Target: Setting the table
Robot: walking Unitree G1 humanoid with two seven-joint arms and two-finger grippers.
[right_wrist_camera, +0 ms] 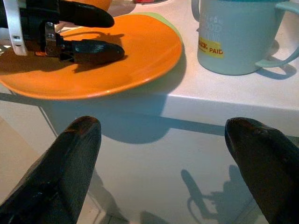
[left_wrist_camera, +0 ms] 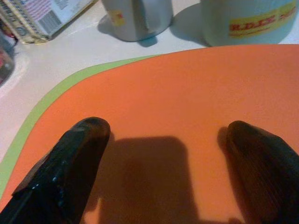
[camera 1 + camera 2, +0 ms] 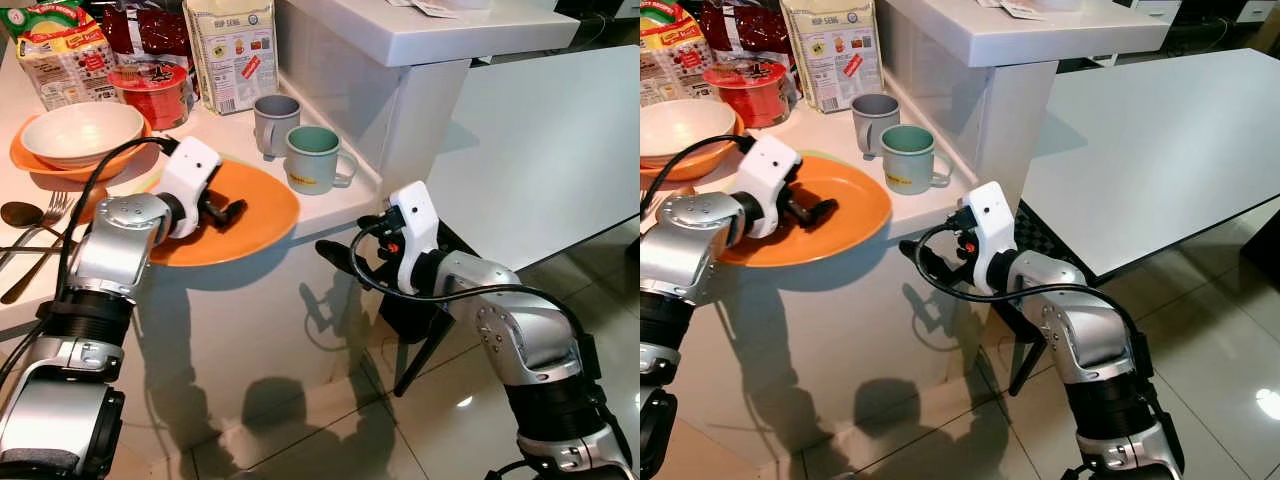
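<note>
A large orange plate lies on the white counter, its rim hanging over the front edge. A green rim peeks out from under it. My left gripper hovers low over the plate, open, its fingers casting a shadow on the orange surface with nothing between them. My right gripper is open in front of the counter, below the edge, a little to the right of the plate. A green mug and a grey mug stand just behind the plate.
A white bowl sits on a smaller orange plate at the back left, with a spoon and fork in front. Food packages and a red cup line the back. A white table stands right, a black chair beneath.
</note>
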